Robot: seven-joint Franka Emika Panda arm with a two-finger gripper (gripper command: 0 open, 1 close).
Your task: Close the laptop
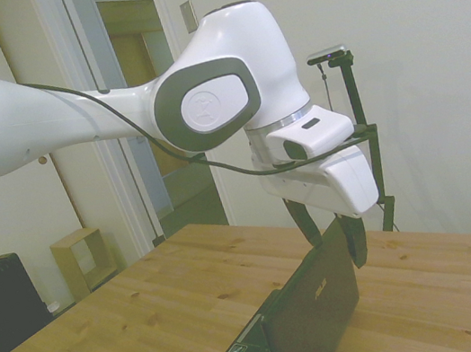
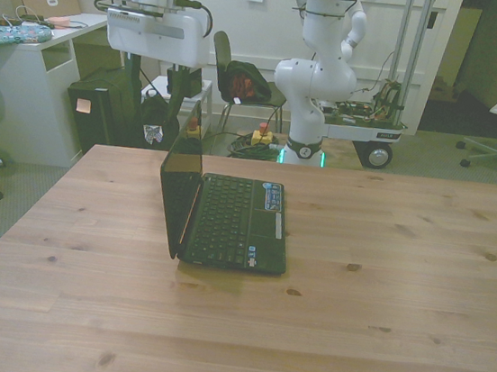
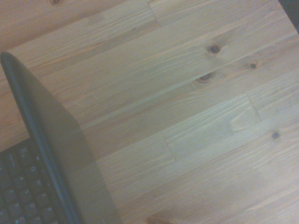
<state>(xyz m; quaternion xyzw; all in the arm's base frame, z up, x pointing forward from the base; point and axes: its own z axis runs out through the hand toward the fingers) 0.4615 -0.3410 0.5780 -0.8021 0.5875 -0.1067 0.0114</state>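
hovering open gripper (image 1: 330,234) at upright laptop (image 2: 226,222) lid.

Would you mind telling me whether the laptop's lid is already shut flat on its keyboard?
No, the laptop is open: in the front view its lid stands nearly upright and the keyboard lies uncovered.

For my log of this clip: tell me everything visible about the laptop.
The laptop is slim, matte black, and open, its lid standing roughly upright. It rests on the wooden table toward the front view's left, screen dark, with a dark keyboard, coloured stickers at a palm-rest corner and a small silver logo on the lid's back. The claw hangs open at the lid's top edge, both fingers on its back side; whether it touches cannot be told.
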